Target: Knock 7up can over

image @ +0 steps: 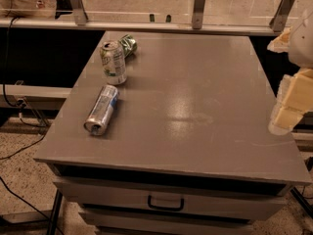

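The 7up can stands upright near the back left corner of the grey worktop, its silver top up and the green label facing the camera. Just behind it, a darker green can lies on its side, close to it or touching; I cannot tell which. Nearer the front, along the left edge, a slim silver-and-blue can lies on its side with its open end toward the camera, apart from the 7up can. The gripper hangs at the far right of the view, over the worktop's right edge and well apart from all three cans. It is open. A drawer with a dark handle sits below the worktop.
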Tool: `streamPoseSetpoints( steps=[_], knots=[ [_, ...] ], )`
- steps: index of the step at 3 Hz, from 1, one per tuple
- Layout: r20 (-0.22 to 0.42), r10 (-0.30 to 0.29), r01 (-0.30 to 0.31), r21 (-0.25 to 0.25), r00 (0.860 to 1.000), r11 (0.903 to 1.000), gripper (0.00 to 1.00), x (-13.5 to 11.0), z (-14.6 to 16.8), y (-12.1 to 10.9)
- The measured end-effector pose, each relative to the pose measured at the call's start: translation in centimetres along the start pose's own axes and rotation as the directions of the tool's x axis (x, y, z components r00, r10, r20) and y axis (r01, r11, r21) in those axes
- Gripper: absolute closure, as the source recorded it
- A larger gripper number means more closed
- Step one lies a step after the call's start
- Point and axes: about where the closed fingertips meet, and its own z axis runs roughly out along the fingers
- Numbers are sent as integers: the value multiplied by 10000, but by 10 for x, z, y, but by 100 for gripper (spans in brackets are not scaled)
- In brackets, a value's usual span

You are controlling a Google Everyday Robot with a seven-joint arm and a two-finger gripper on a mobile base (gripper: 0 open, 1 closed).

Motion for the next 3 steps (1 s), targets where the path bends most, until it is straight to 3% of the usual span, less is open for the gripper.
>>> streamPoseSetpoints(
  steps=[1,2,3],
  knots=[
    [52,-37,36,40,10000,10000,0,-2,0,-2],
    [727,-555,517,534,9958,9972,0,-23,-1,-32],
    [1744,-1325,1195,834,9757,9893,0,-72,5,-74]
  ],
)
